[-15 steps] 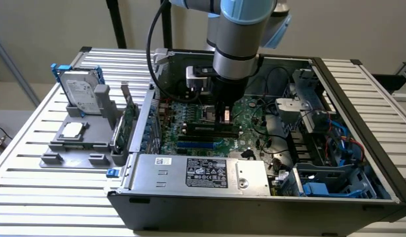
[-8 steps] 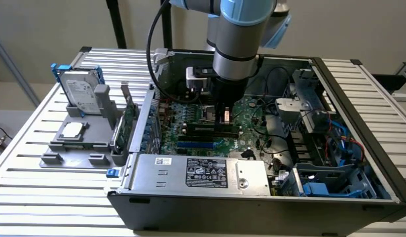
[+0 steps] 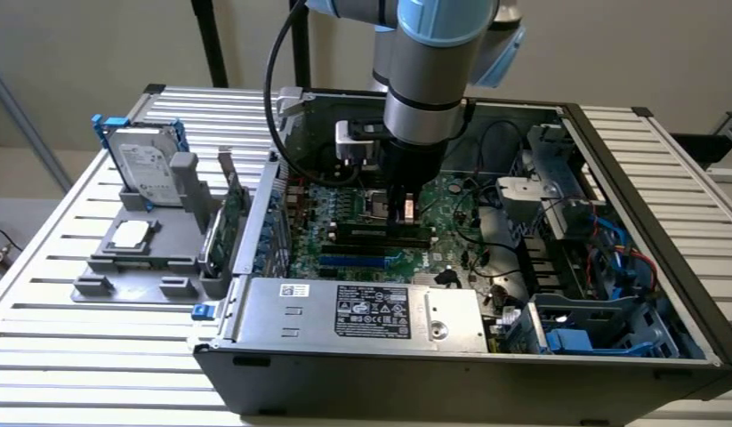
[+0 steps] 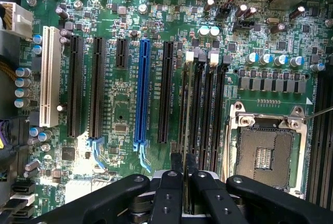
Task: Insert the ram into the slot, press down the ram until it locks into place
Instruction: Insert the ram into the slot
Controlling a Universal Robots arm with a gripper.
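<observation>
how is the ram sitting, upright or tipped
Upright: the ram stands on edge beside the black slots, pinched by the gripper. Whether it has locked, cannot tell.

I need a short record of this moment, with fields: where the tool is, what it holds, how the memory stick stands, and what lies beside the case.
tool: tool low over the motherboard inside the open computer case, fingers closed
held: memory stick, seen on edge between the fingers
stick position: in line with the black memory slots, near the processor socket; locked or not, cannot tell
beside the case: gray holder with a hard drive, on the slatted table
</observation>
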